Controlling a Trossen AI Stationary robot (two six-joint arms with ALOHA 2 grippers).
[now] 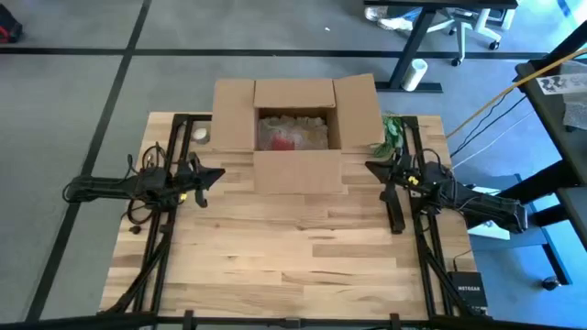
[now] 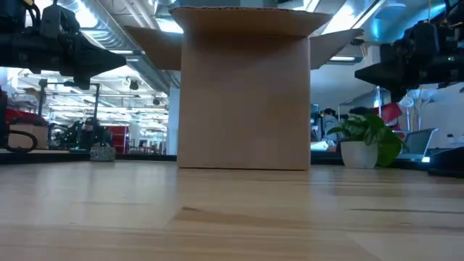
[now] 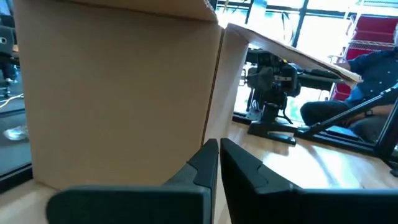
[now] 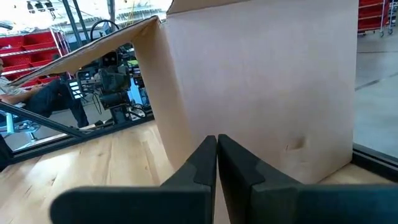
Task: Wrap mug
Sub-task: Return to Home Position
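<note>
The wrapped red mug (image 1: pixel 286 137) is seen inside the cardboard box (image 1: pixel 298 171), flanked by the left gripper (image 1: pixel 216 174) and right gripper (image 1: pixel 371 167), both with fingers pressed together

My overhead camera looks straight down on the whole desk (image 1: pixel 293 266). My low one sits at desk height, facing the cardboard box (image 2: pixel 245 94) close up. Both wrist cameras face that same box from opposite sides, near its walls.

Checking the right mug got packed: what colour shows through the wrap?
Red; the mug shows through pale wrap in the box, best in the high view.
</note>
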